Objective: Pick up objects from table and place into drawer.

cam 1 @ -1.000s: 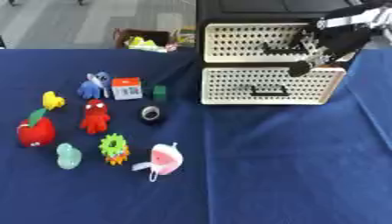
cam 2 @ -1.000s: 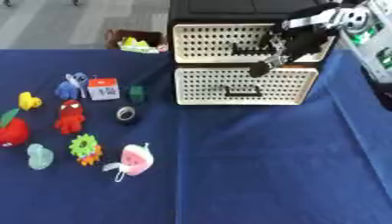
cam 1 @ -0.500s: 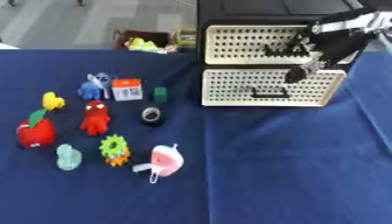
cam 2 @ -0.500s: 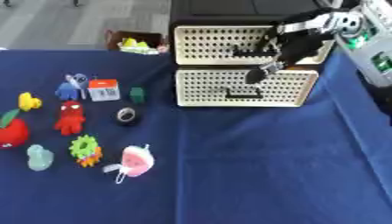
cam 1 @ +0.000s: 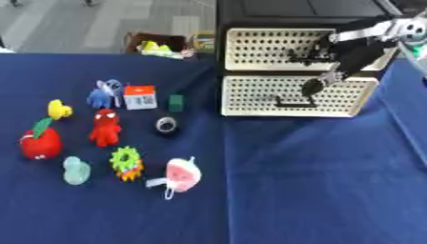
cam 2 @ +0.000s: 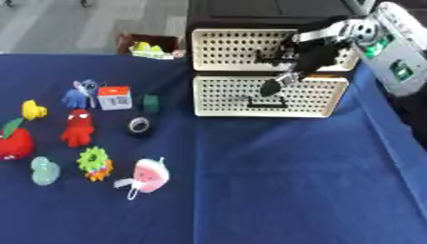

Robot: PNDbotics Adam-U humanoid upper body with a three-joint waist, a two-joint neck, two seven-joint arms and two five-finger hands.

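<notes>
Toys lie scattered on the counter (cam 1: 275, 190), left: the red octopus toy (cam 1: 105, 127) looks soft and light, best pinched around its body. Farther back, the right hand (cam 1: 333, 71), fingers seemingly curled, hangs at the lower drawer (cam 1: 292, 96), empty

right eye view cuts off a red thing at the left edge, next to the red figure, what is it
Observer: It is a red apple. The left eye view shows all of it, with a green leaf on top, and it lies apart from the red figure.
Operator: is it hanging off the table on that side
Observer: No. In the left eye view the blue cloth runs on past the apple's left side to the edge of the picture.
</notes>
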